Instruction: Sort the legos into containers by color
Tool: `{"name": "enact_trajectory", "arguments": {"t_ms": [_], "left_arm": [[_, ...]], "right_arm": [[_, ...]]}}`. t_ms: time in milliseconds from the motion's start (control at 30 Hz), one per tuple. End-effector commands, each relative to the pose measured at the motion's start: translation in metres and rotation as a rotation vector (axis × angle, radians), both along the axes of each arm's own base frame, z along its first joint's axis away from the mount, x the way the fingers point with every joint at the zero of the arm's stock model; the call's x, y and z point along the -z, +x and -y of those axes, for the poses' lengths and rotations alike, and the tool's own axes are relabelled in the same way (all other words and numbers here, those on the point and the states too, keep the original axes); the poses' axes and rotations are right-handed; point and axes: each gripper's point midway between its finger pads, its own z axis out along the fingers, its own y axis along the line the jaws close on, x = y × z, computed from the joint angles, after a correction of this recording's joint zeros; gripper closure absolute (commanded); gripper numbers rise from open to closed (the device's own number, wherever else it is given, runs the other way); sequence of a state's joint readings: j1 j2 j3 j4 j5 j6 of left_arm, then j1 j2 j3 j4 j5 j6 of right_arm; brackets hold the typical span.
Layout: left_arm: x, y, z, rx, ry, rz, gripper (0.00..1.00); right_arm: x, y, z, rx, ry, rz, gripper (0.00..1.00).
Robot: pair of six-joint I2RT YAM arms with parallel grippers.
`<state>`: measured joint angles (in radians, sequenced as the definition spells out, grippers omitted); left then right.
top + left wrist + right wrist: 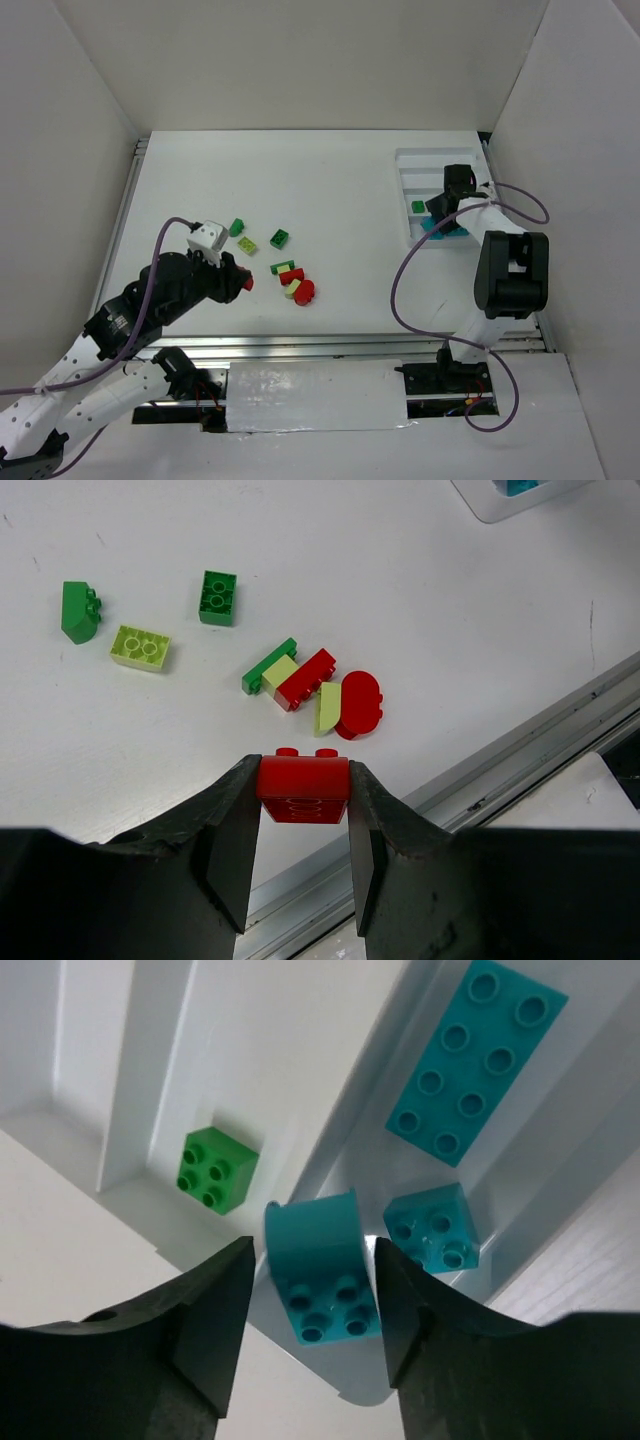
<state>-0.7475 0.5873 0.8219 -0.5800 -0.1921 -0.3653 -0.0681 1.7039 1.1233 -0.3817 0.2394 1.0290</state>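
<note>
**A:** How many bricks are you counting on the worktop?

**B:** Eight are lying loose in the lower middle of the top view. That's three dark green ones, three pale yellow-green ones and two red ones. A ninth, a red brick, is sitting in the left claw.

**A:** Clenched on it?

**B:** Yes, the fingers are pressing on both its sides, with the studs pointing away from the wrist. It is not touching the worktop.

**A:** And the tray?

**B:** It's sitting at the upper right of the top view, and four bricks are showing in it. One green square brick is lying in one compartment. As far as I can see, the neighbouring one is holding a long cyan plate, a small cyan square and a rounded cyan brick.

**A:** Is the right claw gripping that rounded one?

**B:** It's straddling it, spread a little wider than the brick. It has released it.

**A:** The arms?

**B:** The left arm is reaching in from the lower left, elbow bent, with its claw pointing right at the loose bricks. The right arm is rising from its base at the lower right and leaning up-frame over the tray, claw pointing down into it.
</note>
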Motion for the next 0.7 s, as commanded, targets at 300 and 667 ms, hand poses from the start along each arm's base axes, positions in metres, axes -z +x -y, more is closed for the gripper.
{"name": "enact_trajectory", "arguments": {"t_ms": [300, 667], "left_arm": [[-0.020, 0.004, 0.004, 0.013, -0.050, 0.057, 1.00], [-0.121, -0.031, 0.058, 0.282, -0.474, 0.122, 0.98]], "right_arm": [[-0.043, -0.001, -0.015, -0.062, -0.031, 0.110, 0.24], [-0.185, -0.141, -0.276, -1.587, 0.327, 0.767, 0.01]]}}
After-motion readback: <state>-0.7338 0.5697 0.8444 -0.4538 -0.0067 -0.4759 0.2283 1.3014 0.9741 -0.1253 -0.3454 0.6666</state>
